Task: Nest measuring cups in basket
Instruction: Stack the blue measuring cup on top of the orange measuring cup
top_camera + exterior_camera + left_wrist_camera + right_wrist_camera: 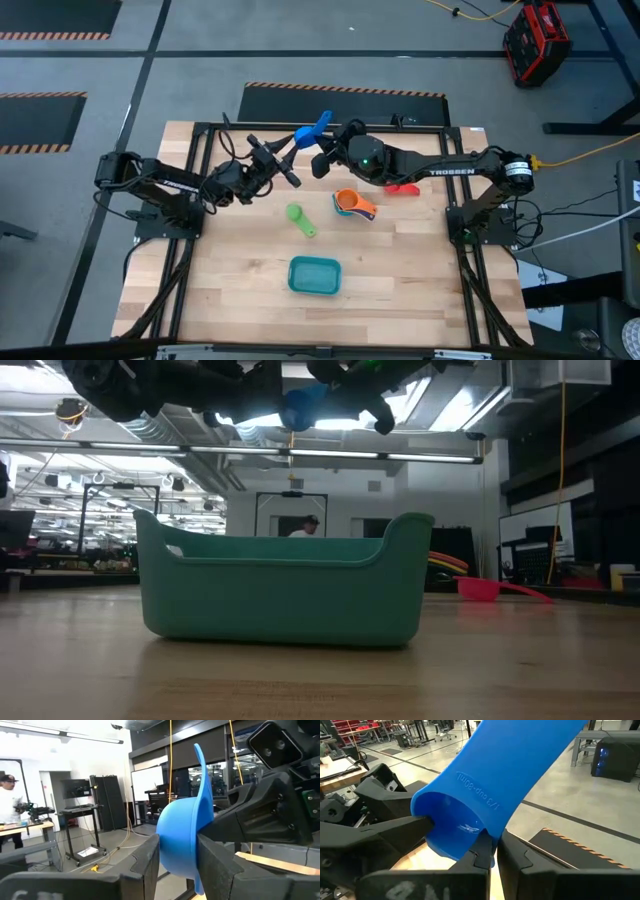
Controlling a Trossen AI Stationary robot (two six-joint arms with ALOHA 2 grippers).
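A blue measuring cup (pixel 306 134) hangs in the air above the table's far side, held between both arms. My left gripper (pixel 178 857) comes from the left and is shut on its bowl. My right gripper (pixel 492 854) comes from the right and is shut on its rim. A green cup (pixel 299 218) lies on the table. A nested stack with an orange cup on top lies to its right, and a red cup (pixel 404 187) lies under my right arm. The teal basket (pixel 314 275) stands toward the near edge. My left gripper pinches the blue cup's round bowl (pixel 177 837) between its two fingers, one on each side. The fingers come about level from the table's left. The cup is lifted clear, lying on its side. My right gripper pinches the cup's rim where the handle joins it (pixel 489 842), the thin wall between its nearly closed fingers. It comes about level from the table's right. The handle (pixel 520 775) sticks out past the fingers.
Bare wooden table lies around the basket (pixel 285 585) on its left, right and near sides. A person stands in the room beyond the table's far edge.
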